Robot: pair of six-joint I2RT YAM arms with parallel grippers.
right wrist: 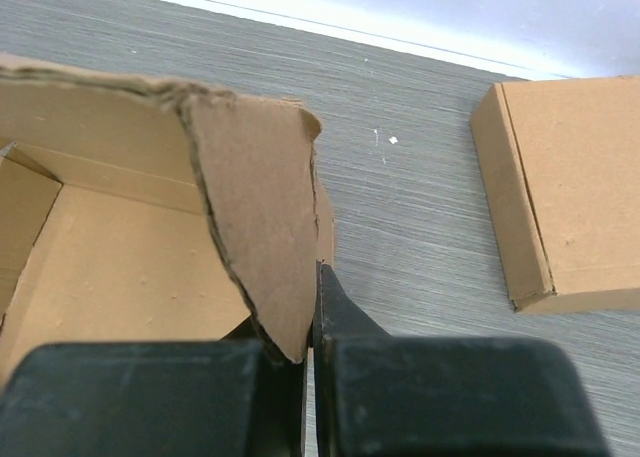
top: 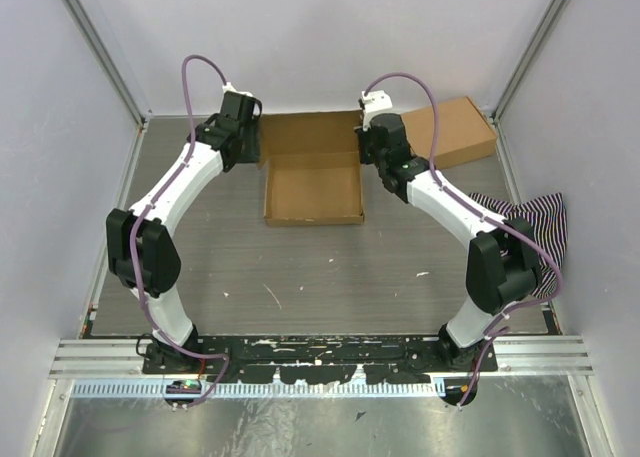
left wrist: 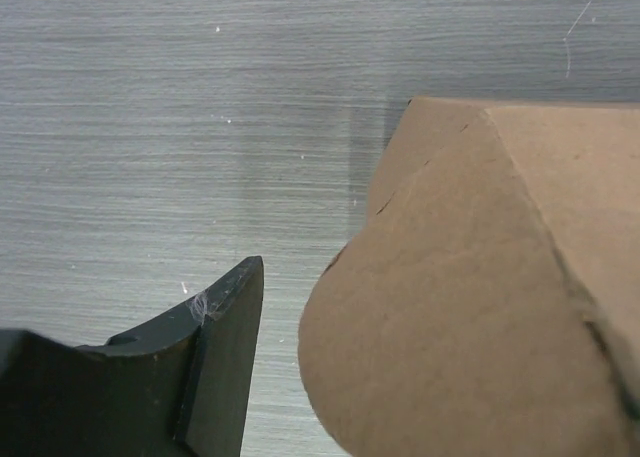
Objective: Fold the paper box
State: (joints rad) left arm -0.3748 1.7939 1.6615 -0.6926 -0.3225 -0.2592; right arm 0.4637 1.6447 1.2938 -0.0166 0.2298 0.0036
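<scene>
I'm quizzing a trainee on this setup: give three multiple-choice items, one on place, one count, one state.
1. Where on the table is the carton?
A. far right corner
B. near edge
C. inside the box
2. How many cardboard items are on the table?
A. one
B. two
C. four
3. The right gripper is:
A. open over bare table
B. shut on the box's flap
C. shut on the carton
Key: 1 A, seen from above; 2 B, box and carton; 3 B, fingers pinch the flap.
</scene>
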